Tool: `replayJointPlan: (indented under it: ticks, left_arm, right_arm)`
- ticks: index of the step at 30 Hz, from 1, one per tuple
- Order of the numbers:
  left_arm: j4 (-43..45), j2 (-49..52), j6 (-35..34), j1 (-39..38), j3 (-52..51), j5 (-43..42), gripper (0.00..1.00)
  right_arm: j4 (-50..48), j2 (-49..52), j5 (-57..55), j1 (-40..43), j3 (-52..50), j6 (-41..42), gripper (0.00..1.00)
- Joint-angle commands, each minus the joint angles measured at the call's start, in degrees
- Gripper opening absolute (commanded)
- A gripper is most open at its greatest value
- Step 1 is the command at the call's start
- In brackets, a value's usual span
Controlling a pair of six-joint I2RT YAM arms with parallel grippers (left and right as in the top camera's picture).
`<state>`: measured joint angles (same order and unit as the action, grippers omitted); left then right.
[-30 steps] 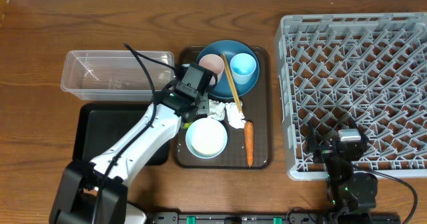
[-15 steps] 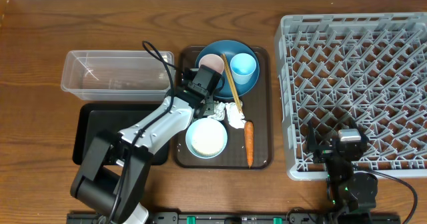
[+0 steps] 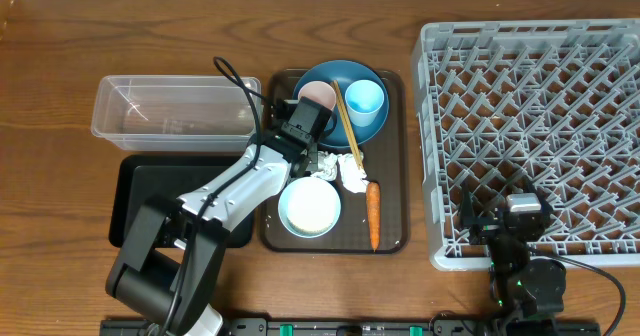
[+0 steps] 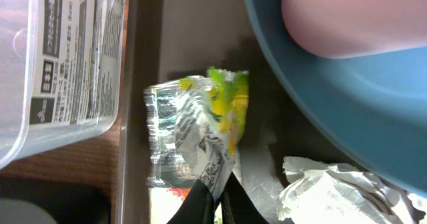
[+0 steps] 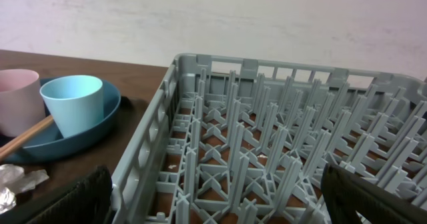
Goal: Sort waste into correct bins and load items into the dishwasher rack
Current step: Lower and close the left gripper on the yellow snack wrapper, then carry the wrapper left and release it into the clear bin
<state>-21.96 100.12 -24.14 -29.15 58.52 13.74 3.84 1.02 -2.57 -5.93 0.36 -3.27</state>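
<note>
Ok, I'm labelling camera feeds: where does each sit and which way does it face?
Overhead: fixed above the table, looking straight down; left arm and right arm show.
Left wrist: low over the brown tray, facing down at the foil wrapper; left pincer shows, shut on it.
Right wrist: by the dishwasher rack, facing across it to the wall; right pincer shows, open.
Shared: both wrist views catch the blue plate and pink cup.

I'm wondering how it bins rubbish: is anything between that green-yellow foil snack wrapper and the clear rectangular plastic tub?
No loose object. The left gripper seems to pinch the green-yellow foil snack wrapper; only the brown serving tray rim and the clear rectangular plastic tub wall lie between, so it must lift over them.
</note>
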Motion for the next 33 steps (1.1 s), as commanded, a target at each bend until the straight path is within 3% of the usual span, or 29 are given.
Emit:
replayJointPlan:
  ticks: [1, 9, 24, 33]
  left_arm:
    - [0.46, 0.02, 0.55, -0.02, -0.17, 1.14, 0.06]
    - [0.22, -3.63, 0.52, -0.02, -0.13, 1.09, 0.06]
    - [-6.47, -27.63, 0.50, 0.61, -0.13, 1.18, 0.06]
    - [-3.32, -30.97, -3.80, 10.58, -0.13, 6.78, 0.06]
  right_arm:
    - [0.24, -0.09, -0.42, -1.60, -0.07, -0.63, 0.99]
    - [0.24, -0.09, -0.44, -1.60, -0.07, -0.66, 0.99]
    - [0.24, -0.09, -0.42, -1.60, -0.07, -0.63, 0.99]
    - [0.24, -0.09, -0.42, -1.60, -0.07, -0.63, 0.99]
